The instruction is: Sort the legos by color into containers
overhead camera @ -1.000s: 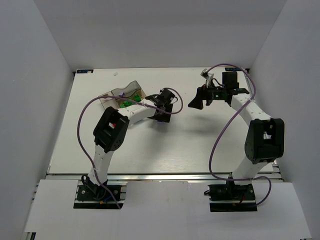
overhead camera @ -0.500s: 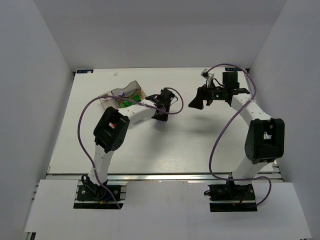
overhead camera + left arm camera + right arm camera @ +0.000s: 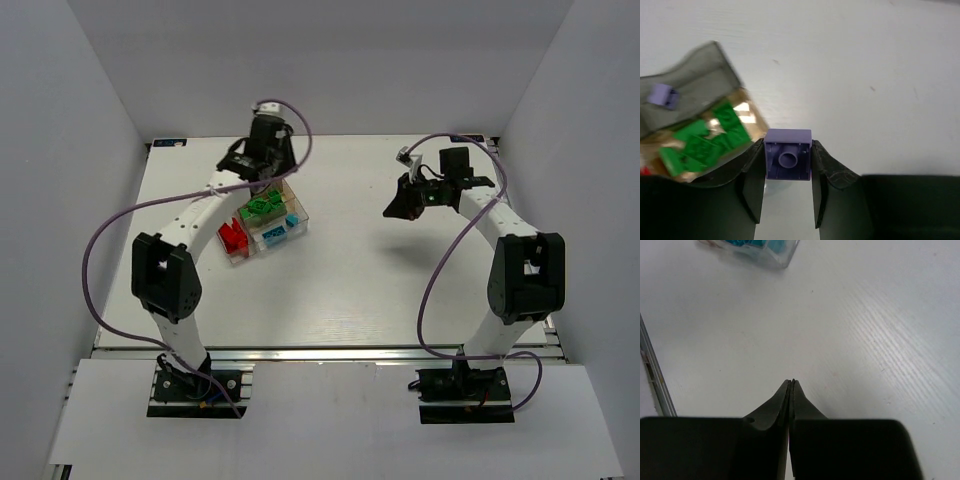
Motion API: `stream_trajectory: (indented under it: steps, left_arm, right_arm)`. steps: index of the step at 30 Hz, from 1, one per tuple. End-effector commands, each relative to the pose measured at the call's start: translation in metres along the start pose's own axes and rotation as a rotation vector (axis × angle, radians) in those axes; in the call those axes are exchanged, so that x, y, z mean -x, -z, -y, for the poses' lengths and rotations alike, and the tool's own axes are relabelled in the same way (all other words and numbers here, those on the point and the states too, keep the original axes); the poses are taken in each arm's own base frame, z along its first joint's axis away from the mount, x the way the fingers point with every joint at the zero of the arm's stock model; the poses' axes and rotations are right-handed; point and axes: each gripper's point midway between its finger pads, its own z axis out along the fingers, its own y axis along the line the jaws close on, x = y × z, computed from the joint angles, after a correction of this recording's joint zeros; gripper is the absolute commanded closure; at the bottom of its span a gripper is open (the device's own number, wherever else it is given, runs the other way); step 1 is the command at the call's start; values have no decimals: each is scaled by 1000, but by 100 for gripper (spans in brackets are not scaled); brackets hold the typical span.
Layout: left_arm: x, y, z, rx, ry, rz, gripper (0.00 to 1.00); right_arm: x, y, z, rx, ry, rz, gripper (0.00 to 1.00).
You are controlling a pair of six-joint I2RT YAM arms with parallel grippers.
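Left wrist view: left pincer [image 3: 787, 149] clamps pale purple brick [image 3: 788, 161], hollow underside up; clear box [image 3: 753, 131] well below picture-left fingertip; lone purple brick [image 3: 662, 95] lies beyond green bricks [image 3: 700, 142]; right pincer [image 3: 791, 383] closed on nothing, well apart from box.

purple lego [image 3: 788, 161] — gripped, underside showing | box [image 3: 258, 232] — red, green, cyan separated

The counter [image 3: 880, 340] is matt white with a faint streaked grain. The box [image 3: 782, 252] is clear, glossy plastic with a smoky compartment [image 3: 690, 80]. The purple brick [image 3: 787, 160] is smooth plastic with a slight sheen, and the left pincer [image 3: 787, 145] is matt black plastic.
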Motion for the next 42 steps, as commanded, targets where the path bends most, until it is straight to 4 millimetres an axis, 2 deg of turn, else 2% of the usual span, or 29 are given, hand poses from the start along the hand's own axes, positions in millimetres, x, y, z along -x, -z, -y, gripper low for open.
stream_trajectory:
  steps: [1, 4, 7, 10, 13, 14, 16, 17, 18, 20, 21, 26, 27, 29, 30, 31, 32, 33, 34, 35, 36, 37, 38, 39, 40, 41, 42]
  left_arm:
    - [3, -14, -73, 179, 81, -21, 100]
    - [6, -24, -106, 256, 100, -18, 100]
    - [13, -33, -123, 292, 112, -3, 100]
    - [14, -47, -133, 304, 122, -16, 100]
    - [7, -63, -137, 306, 125, -49, 100]
    - [1, -70, -138, 308, 122, -64, 96]
    - [-7, -74, -141, 321, 121, -85, 85]
    - [-14, -80, -148, 331, 125, -105, 70]
    - [-18, -81, -150, 340, 126, -114, 64]
    - [-21, -85, -157, 357, 136, -119, 61]
    - [-26, -88, -158, 359, 136, -133, 55]
    - [-20, -90, -160, 353, 148, -121, 31]
    - [-17, -89, -159, 346, 148, -117, 24]
    - [-10, -81, -155, 333, 151, -103, 20]
    - [-5, -78, -150, 307, 156, -90, 18]
    - [12, -63, -143, 276, 157, -49, 17]
    - [10, -56, -140, 256, 156, -50, 16]
    - [19, -49, -121, 171, 152, -21, 15]
    - [26, -39, -113, 125, 139, 4, 12]
    - [36, -15, -99, 60, 129, 64, 2]
    - [39, -2, -91, 9, 123, 87, 2]
    - [36, 11, -68, -107, 118, 88, 2]
    - [35, 36, -62, -163, 124, 130, 2]
    - [31, 48, -57, -203, 139, 139, 2]
    - [28, 61, -51, -246, 144, 147, 2]
    - [38, 87, -45, -288, 146, 206, 2]
    - [12, 87, -49, -288, 161, 167, 2]
  right_arm:
    - [-12, -8, 2, -6, -12, -71, 100]
    - [-16, -11, 1, -26, -1, -94, 100]
    - [-17, -13, -2, -32, 11, -99, 100]
    - [-16, -15, -2, -39, 18, -103, 100]
    - [-14, -16, -3, -42, 21, -106, 100]
    - [-14, -16, -3, -44, 23, -106, 90]
    - [-14, -17, -4, -44, 23, -111, 81]
    - [-13, -16, -3, -46, 24, -110, 76]
    - [-13, -16, -5, -43, 31, -111, 75]
    - [-16, -15, -5, -44, 26, -116, 74]
    - [-16, -15, -5, -44, 26, -116, 74]
    - [-19, -13, -9, -44, 38, -122, 69]
    - [-20, -14, -10, -42, 42, -126, 64]
    - [-19, -12, -9, -44, 61, -126, 55]
    - [-18, -12, -8, -48, 66, -128, 45]
    - [-18, -12, -10, -47, 72, -133, 41]
    - [-17, -10, -8, -58, 80, -133, 34]
    - [-15, -10, -8, -63, 88, -134, 23]
    - [-8, -7, -7, -81, 101, -130, 11]
    - [-4, -5, -3, -102, 106, -121, 11]
    - [1, -3, -2, -132, 71, -112, 11]
    - [12, 3, 10, -218, 68, -92, 11]
    - [17, 6, 15, -261, 46, -81, 11]
    - [24, 8, 16, -294, -5, -62, 11]
    - [33, 14, 27, -367, -23, -50, 11]
    - [39, 18, 31, -401, -41, -42, 11]
    - [43, 20, 35, -425, -57, -38, 11]
